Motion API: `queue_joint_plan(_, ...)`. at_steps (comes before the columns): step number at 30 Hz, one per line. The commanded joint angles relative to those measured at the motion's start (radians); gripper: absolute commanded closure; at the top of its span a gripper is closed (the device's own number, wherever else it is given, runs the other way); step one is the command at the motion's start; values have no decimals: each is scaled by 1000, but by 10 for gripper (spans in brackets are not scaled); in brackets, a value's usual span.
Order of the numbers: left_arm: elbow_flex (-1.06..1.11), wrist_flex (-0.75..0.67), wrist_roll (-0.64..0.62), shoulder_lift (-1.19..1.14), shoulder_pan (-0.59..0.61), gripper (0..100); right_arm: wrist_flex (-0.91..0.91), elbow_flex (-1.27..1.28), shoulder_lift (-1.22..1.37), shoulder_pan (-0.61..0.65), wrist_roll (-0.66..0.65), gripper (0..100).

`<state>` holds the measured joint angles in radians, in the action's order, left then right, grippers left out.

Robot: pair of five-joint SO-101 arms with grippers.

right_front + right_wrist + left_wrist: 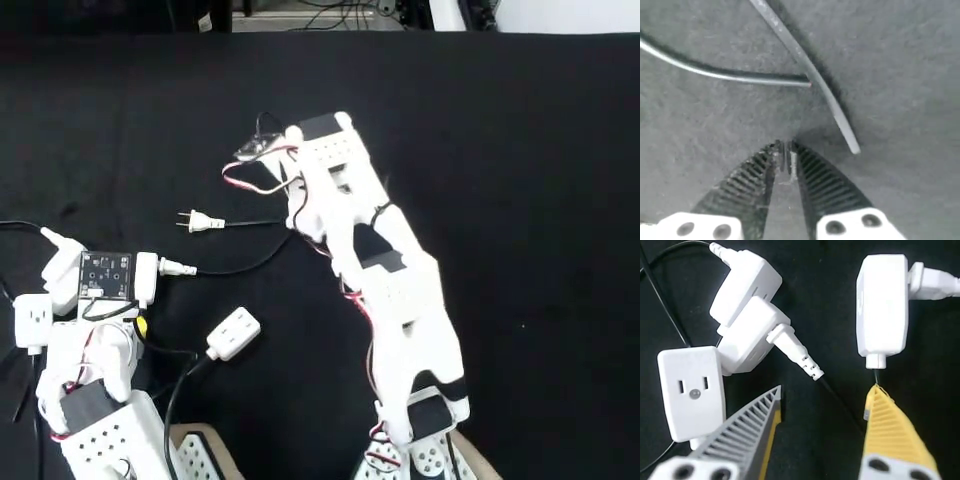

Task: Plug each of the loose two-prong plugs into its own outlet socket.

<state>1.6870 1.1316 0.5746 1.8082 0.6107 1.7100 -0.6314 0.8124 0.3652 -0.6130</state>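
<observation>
On the left, the left gripper (pixel 827 390) points down, its fingers wide apart, holding nothing. An empty socket block (pixel 692 390) lies beside its grey finger (pixel 747 427). In the middle, the loose plug (pixel 200 221) lies flat on the black mat (pixel 520 150), near the right arm (pixel 395 290), which stretches long across it. The right gripper (pixel 785 150) is pinched closed, a black cord (pixel 725 75) just past its tips.

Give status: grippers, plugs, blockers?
Left gripper open, over white socket blocks. Right gripper shut, by two cables. One two-prong plug loose on the black cloth, apart from free socket block. Nothing blocking it.
</observation>
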Motion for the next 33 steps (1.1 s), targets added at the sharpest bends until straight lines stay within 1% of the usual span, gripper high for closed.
queue_joint_plan(1, 13, 9, 2, 9, -12, 733, 23, -10, -136, 11, -77, 949)
queue_joint_plan(5, 13, 9, 2, 9, -12, 733, 20, -18, -170, 51, -158, 805)
queue_joint_plan(7, 13, 9, 2, 9, -12, 733, 2, -8, -156, 63, -226, 757)
queue_joint_plan(10, 13, 9, 2, 9, -12, 733, -28, 4, -97, 61, -296, 751)
queue_joint_plan(15, 13, 9, 2, 9, -12, 733, -149, 2, 16, 31, -302, 751)
queue_joint_plan(17, 13, 9, 2, 9, -12, 733, -172, 2, 54, 23, -302, 753)
queue_joint_plan(19, 13, 9, 2, 9, -12, 733, -169, 2, 76, 21, -302, 791)
queue_joint_plan(23, 13, 9, 2, 9, -12, 733, -167, 5, 82, 5, -296, 993)
queue_joint_plan(25, 13, 9, 2, 9, -12, 733, -137, -1, 81, -8, -288, 969)
queue_joint_plan(27, 13, 9, 2, 9, -12, 733, -64, -28, 73, -18, -285, 988)
queue_joint_plan(30, 13, 9, 2, 9, -12, 733, 31, -67, 48, -38, -287, 987)
queue_joint_plan(33, 13, 9, 2, 9, -12, 733, 51, -71, -7, -69, -288, 987)
